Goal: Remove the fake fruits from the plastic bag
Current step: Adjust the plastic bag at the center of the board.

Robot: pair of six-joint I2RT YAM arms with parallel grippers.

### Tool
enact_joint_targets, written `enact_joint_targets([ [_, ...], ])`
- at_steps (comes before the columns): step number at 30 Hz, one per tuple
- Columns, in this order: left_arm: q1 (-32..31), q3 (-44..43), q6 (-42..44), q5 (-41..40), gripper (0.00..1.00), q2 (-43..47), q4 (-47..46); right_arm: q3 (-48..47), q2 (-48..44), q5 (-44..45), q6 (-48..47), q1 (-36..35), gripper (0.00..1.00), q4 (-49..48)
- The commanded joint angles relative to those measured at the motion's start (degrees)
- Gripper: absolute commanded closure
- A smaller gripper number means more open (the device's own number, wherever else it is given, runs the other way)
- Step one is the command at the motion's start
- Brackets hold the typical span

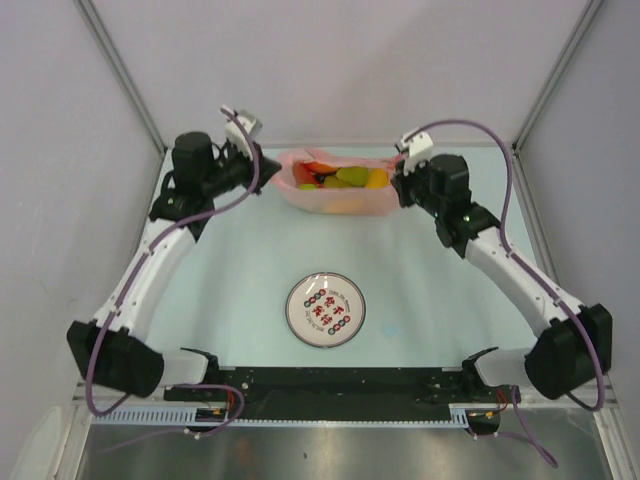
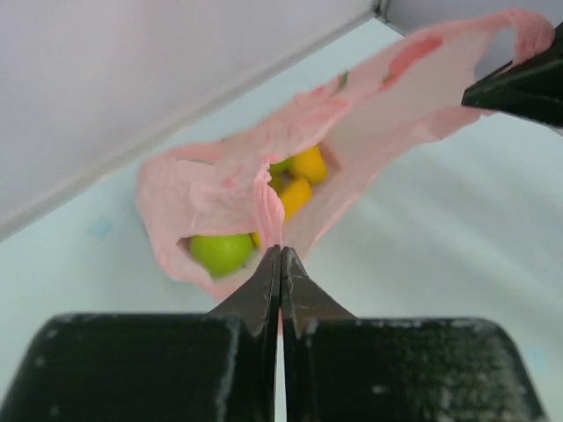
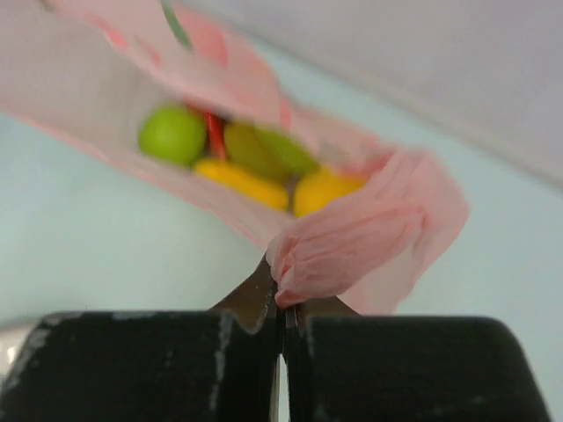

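Observation:
The pink plastic bag hangs stretched open between my two grippers at the far middle of the table. My left gripper is shut on its left edge. My right gripper is shut on a bunched handle at its right edge. Inside the bag lie the fake fruits: a green round one, yellow pieces, a green pear-like piece, a red piece and a yellow banana.
A round white plate with dark rim and red print lies on the table in front of the bag, between the arms. Grey walls close the back and both sides. The right gripper's tip shows in the left wrist view.

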State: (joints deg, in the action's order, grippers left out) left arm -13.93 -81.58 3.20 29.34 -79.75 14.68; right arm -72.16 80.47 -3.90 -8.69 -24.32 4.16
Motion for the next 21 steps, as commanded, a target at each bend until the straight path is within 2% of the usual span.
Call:
enact_joint_targets([
  [1, -0.8, 18.3, -2.6, 0.8, 1.00, 7.8, -1.7, 17.3, -10.3, 0.4, -1.5, -0.1, 1.00, 6.2],
  [2, -1.2, 21.0, -4.3, 1.0, 1.00, 9.2, -3.1, 18.9, -11.4, 0.7, -1.8, -0.2, 0.95, 6.9],
  [3, -1.5, 24.7, -5.5, 1.2, 1.00, 11.3, -4.2, 20.1, -12.5, 0.7, -2.3, 0.0, 0.86, 8.9],
  [4, -1.8, 25.8, -7.3, 1.9, 1.00, 12.1, -5.7, 20.4, -13.2, -0.8, -2.7, 0.8, 0.61, 10.0],
  [7, -2.9, 26.1, -8.7, 2.2, 1.00, 13.2, -5.9, 18.6, -15.9, 0.1, -5.3, 0.9, 0.28, 12.8],
  [9, -3.6, 25.2, -9.3, 2.0, 1.00, 13.5, -6.0, 14.4, -17.4, -0.1, -6.0, 0.8, 0.23, 14.2],
  [13, -4.2, 23.6, -12.0, 1.5, 1.00, 14.3, -6.4, 5.9, -18.4, -4.7, -4.2, -0.2, 0.21, 14.8],
  [19, -4.2, 21.0, -13.1, 1.2, 1.00, 15.1, -5.0, 1.8, -13.6, -2.8, -2.3, -6.8, 0.25, 8.8],
  [21, -4.2, 20.2, -13.7, 0.6, 1.00, 15.2, -4.7, 1.8, -11.2, -2.2, -4.8, -9.2, 0.32, 5.7],
])
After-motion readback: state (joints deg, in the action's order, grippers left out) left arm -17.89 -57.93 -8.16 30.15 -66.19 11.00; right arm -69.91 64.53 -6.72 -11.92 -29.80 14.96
